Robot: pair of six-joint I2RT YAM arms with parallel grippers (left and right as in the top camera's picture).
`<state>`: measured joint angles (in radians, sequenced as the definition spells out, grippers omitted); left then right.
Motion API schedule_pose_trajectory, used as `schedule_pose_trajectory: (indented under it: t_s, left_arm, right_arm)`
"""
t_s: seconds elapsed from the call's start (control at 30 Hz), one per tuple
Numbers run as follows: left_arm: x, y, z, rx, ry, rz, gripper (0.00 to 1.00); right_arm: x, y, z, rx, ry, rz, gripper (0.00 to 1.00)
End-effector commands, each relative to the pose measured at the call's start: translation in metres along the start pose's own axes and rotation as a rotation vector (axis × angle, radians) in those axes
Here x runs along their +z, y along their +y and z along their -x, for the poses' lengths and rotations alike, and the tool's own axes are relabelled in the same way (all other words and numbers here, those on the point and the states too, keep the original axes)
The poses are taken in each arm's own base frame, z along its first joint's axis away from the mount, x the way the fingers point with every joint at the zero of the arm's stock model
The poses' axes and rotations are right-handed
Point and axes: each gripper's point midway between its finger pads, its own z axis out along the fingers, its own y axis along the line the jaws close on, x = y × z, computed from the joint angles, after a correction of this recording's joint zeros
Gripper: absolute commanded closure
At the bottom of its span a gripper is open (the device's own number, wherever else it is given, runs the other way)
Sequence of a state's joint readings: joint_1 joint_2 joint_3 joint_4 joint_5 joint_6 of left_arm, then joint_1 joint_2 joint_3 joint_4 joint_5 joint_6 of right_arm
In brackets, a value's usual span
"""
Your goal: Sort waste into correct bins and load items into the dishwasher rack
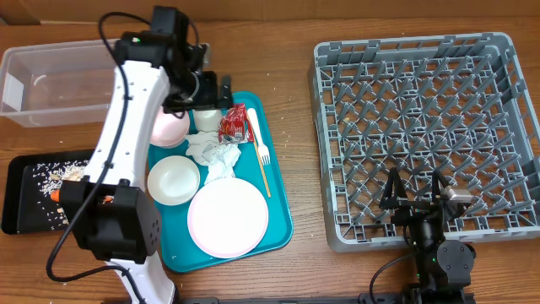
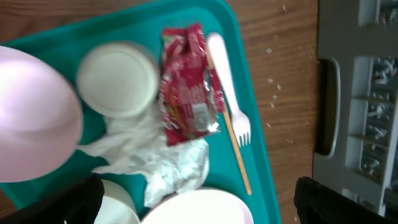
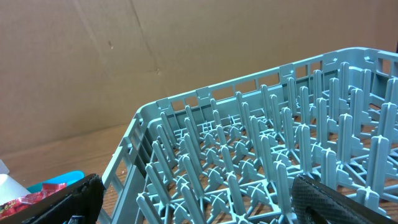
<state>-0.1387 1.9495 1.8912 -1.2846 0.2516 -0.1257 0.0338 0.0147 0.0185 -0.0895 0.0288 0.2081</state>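
Observation:
On the teal tray (image 1: pixel 278 211) lie a red wrapper (image 1: pixel 236 125), crumpled white napkins (image 1: pixel 215 156), a cream fork (image 1: pixel 262 152), a white cup (image 1: pixel 207 118), a pinkish bowl (image 1: pixel 169 127), a pale bowl (image 1: pixel 173 179) and a large pale plate (image 1: pixel 228 218). My left gripper (image 1: pixel 213 89) hovers open and empty over the tray's far end. Its wrist view shows the wrapper (image 2: pixel 186 87), fork (image 2: pixel 230 81), cup (image 2: pixel 118 78) and napkins (image 2: pixel 161 155) below the open fingers (image 2: pixel 199 196). My right gripper (image 1: pixel 413 198) is open over the grey-blue rack (image 1: pixel 426 135) at its front edge, above the pegs (image 3: pixel 261 155).
A clear tub (image 1: pixel 51 84) stands at the far left. A black tray (image 1: pixel 25 198) in front of it holds rice scraps (image 1: pixel 52 179) and an orange carrot (image 1: pixel 56 195), partly hidden by my left arm. A thin wooden stick (image 1: pixel 263 177) lies beside the fork.

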Motion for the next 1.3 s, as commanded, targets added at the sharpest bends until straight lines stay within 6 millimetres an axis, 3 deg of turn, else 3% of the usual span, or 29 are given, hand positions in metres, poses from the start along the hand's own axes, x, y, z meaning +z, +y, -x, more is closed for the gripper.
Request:
schedule_pose_trajectory:
  t_s: [0.0, 0.17, 0.43, 0.73, 1.03, 1.27]
  left_arm:
    - [0.01, -0.027, -0.014, 0.039, 0.056, -0.032, 0.0]
    - [0.017, -0.051, -0.025, 0.099, 0.081, -0.014, 0.0]
    - [0.022, -0.052, -0.043, 0.021, 0.092, 0.2, 0.0]
    - [0.031, -0.089, -0.051, -0.097, 0.071, 0.165, 0.0]
    - [0.032, -0.101, -0.07, -0.081, 0.14, 0.133, 0.0]
    - [0.037, -0.126, -0.077, -0.019, 0.122, 0.126, 0.0]
  right_arm:
    - [0.0, 0.002, -0.001, -0.007, -0.006, 0.011, 0.0]
    - [0.0, 0.002, -0.001, -0.007, -0.006, 0.011, 0.0]
    - [0.0, 0.002, -0.001, -0.007, -0.005, 0.011, 0.0]
    - [0.0, 0.002, -0.001, -0.007, -0.006, 0.011, 0.0]
    - [0.0, 0.002, -0.001, -0.007, -0.006, 0.011, 0.0]
    - [0.0, 0.002, -0.001, -0.007, -0.006, 0.011, 0.0]
